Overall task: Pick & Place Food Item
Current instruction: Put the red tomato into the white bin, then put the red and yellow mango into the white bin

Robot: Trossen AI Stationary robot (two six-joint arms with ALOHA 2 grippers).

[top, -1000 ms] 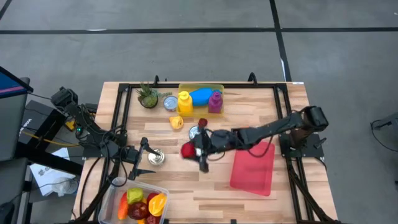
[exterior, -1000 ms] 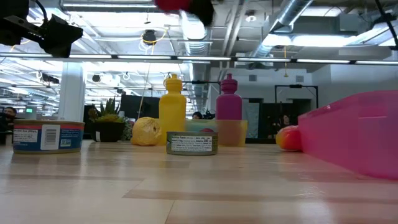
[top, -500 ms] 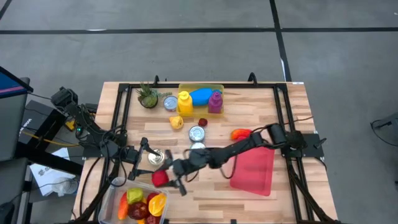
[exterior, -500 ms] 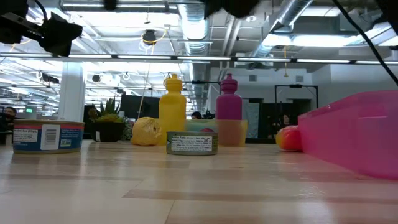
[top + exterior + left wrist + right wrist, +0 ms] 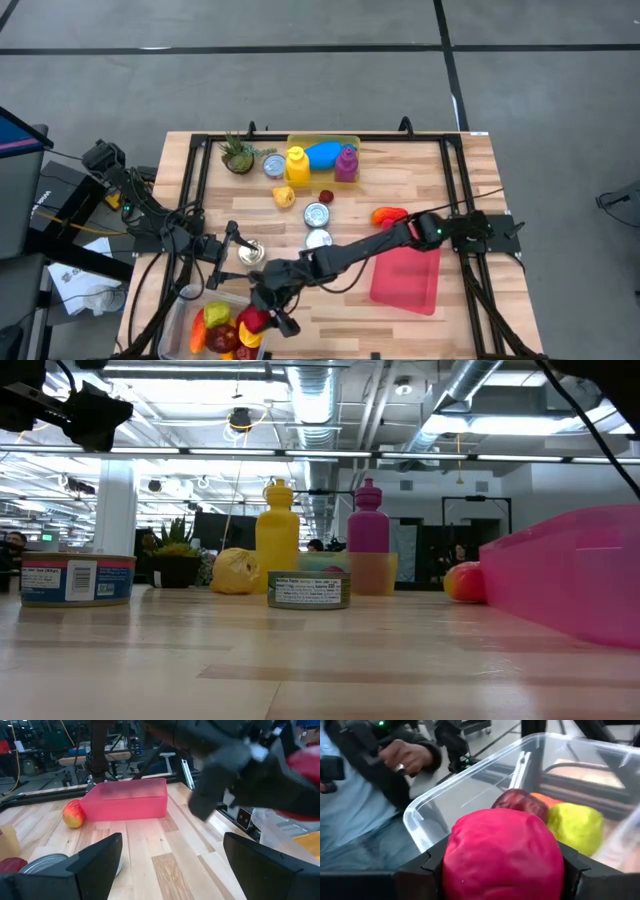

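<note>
Just then my right gripper hung over the clear bin, fingers clamped on a red fruit above the bin's far-right corner. Below the fruit, inside the bin, lay a dark apple and a yellow piece. My left gripper waited beside the bin, over the tin, fingers spread wide and holding nothing.
</note>
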